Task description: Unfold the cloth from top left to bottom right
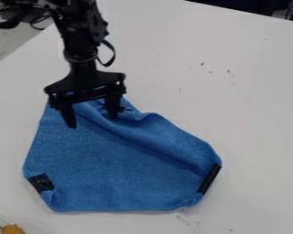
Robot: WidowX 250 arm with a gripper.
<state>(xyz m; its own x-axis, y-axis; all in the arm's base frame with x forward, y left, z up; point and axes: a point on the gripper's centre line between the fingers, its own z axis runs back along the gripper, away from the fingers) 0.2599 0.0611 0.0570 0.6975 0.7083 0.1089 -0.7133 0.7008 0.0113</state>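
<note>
Black two-finger gripper spread wide, empty, over blue fabric cloth, left part of white table. Likely pre-grasp; next: pinch upper-left layer, draw lower-right.

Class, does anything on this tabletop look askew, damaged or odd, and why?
The blue cloth looks askew: a ridge runs slantwise from its bunched top toward the black strip at its right, so it is not flat. Dark specks also mark the white tabletop.
</note>
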